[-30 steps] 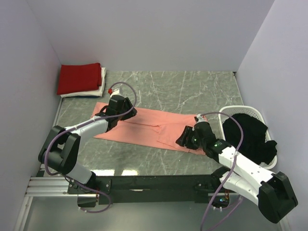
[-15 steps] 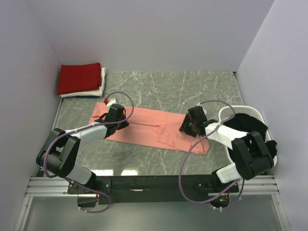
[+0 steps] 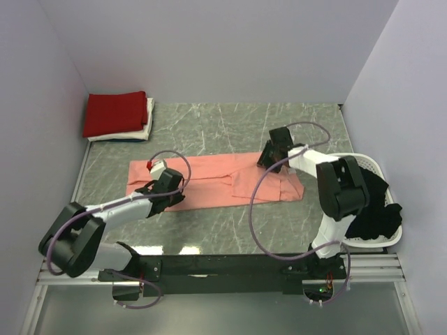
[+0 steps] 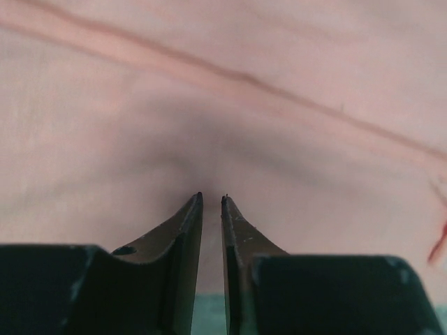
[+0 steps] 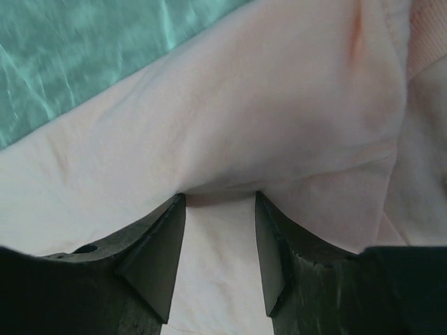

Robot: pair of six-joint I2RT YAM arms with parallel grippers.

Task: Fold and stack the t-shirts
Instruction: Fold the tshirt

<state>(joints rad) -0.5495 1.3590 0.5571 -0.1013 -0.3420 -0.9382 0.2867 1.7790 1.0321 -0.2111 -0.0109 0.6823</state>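
Five t-shirts, one of each colour. The salmon-pink t-shirt [image 3: 209, 183] lies mid-counter, long axis left to right, its right end doubled over. The left end effector [image 4: 211, 199], jaws down to a narrow slit, is low and empty near its left end. The right end effector [image 5: 220, 199], jaws about half apart, is low and empty near its right end. The deep red t-shirt [image 3: 115, 112] sits folded on the white t-shirt [image 3: 148, 122] in the far-left corner. The black t-shirt [image 3: 367, 192] fills the one white basket [image 3: 349, 158]. Grey-green marbled counter [image 3: 209, 129], pale lilac walls [image 3: 209, 49].

Lilac walls [image 3: 209, 49] enclose a green marbled table [image 3: 230, 125].
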